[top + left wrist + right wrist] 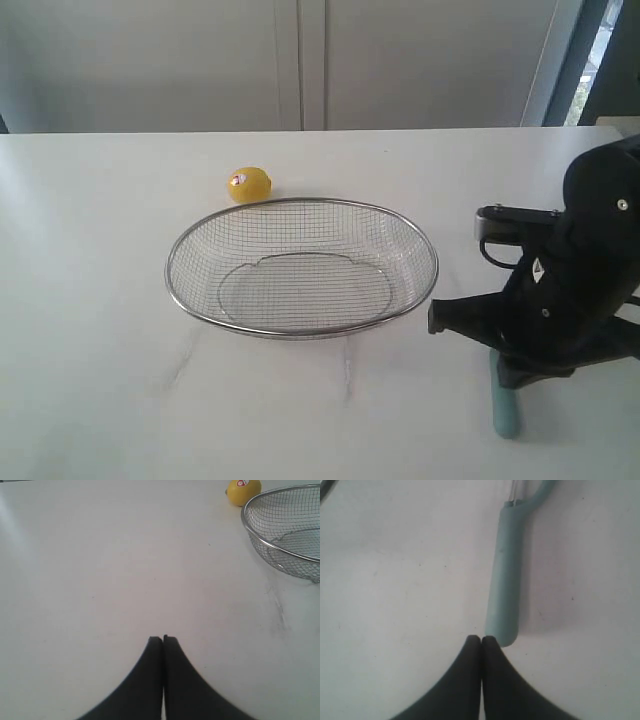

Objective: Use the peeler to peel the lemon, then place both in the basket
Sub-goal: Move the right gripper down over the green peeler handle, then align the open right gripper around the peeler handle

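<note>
Spread the right fingers [462,680], now pressed together and empty with their tips at the rounded butt of the slim teal-blue peeler [504,575], which lies flat on the smooth white tabletop [100,350] at lower right of the exterior view; then straddle the handle mid-length and pinch across its narrow, matte-looking round barrel. Leave the left fingers [145,680] as they are, pressed together over bare tabletop. Find the small, round, glossy yellow lemon [249,184] at upper centre, just beside the thick rim of the oval silver wire-mesh basket [300,202].
</note>
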Robot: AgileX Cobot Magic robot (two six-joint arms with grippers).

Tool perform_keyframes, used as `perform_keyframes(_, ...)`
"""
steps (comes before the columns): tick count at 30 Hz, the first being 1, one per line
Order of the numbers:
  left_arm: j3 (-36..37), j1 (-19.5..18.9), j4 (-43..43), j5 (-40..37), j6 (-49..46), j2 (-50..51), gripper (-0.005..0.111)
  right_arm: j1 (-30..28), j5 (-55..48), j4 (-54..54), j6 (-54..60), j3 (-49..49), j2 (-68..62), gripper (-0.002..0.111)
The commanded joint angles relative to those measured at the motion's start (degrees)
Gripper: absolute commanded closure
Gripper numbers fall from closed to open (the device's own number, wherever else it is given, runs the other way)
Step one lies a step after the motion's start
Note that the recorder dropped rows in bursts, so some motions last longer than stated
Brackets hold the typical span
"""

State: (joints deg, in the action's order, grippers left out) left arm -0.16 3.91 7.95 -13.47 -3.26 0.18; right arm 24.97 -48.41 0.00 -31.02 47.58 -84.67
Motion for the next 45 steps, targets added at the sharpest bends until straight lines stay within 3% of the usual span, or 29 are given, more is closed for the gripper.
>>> perform_keyframes(1,0.16,0.38,0.51,0.0,0.06,-0.18,0.107,-0.44,1.38,-0.44,-0.73,-0.38,0.57,0.108)
perform_keyframes(9,0.16,0.38,0.51,0.0,0.06,-0.18,0.107,-0.49,0.63,-1.29,-0.73,-0.38,0.45,0.108)
perform_keyframes(14,0.16,0.38,0.51,0.0,0.06,-0.18,0.107,-3.8,0.85,-1.31,-0.73,-0.38,0.45,0.089)
perform_keyframes(24,0.16,0.38,0.51,0.0,0.06,-0.18,0.107,-3.8,3.88,-1.31,0.34,-0.38,0.45,0.068)
perform_keyframes(45,0.16,0.38,0.51,0.0,0.06,-0.18,0.107,-3.8,11.18,-5.06,-0.73,-4.38,-1.47,0.068)
